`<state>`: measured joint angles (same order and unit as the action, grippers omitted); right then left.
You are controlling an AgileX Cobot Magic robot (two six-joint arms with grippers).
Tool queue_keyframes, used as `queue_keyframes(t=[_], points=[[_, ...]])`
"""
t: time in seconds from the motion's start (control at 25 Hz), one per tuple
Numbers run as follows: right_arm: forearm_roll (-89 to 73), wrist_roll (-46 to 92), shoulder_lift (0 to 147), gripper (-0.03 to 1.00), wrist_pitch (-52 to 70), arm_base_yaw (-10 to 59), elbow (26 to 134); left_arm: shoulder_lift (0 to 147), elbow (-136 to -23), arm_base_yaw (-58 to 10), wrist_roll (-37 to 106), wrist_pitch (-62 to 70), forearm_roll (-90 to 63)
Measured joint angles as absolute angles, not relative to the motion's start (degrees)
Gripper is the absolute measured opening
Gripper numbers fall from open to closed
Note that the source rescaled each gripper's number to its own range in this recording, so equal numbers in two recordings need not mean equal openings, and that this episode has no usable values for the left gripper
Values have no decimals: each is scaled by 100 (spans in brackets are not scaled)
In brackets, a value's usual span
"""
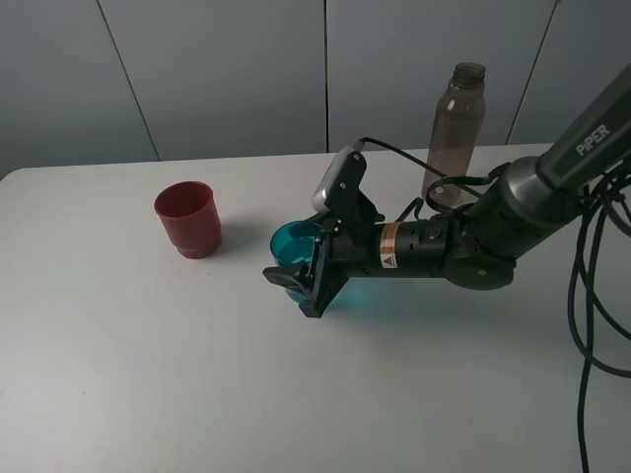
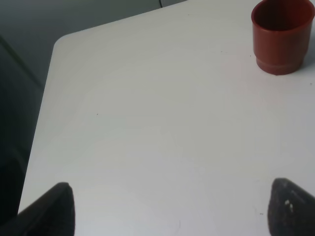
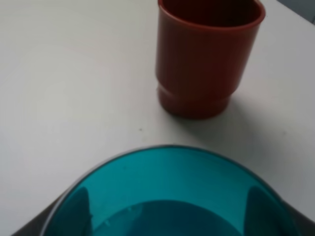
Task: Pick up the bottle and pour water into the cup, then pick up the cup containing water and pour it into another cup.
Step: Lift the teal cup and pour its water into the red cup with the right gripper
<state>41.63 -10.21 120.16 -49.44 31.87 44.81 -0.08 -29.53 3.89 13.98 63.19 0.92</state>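
Gripping the cup [image 1: 292,239] around its wall near the middle of the surface [image 1: 148,394], the right tool [image 1: 299,279] is closed on it; the left tool [image 2: 172,196] stands wide. Light, thin-walled and seemingly holding water, the cup likely flexes, so a gentle squeeze suits.

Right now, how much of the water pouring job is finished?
Looks done: the bottle stands upright on the table, and the teal cup seems to have water in it. In hand: the right gripper is closed around the teal cup, which does not look lifted yet. Left to do: lift it and pour into the red cup.
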Motion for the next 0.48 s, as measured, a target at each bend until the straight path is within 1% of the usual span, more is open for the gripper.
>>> queue_keyframes(t=[0.24,0.48], points=[[4124,-1285,11565,10,-4443,3187,4784,-8,-2953,389,1398,6319,92],[4159,-1992,11397,10,-4165,3187,5249,-8,-2953,389,1398,6319,92]])
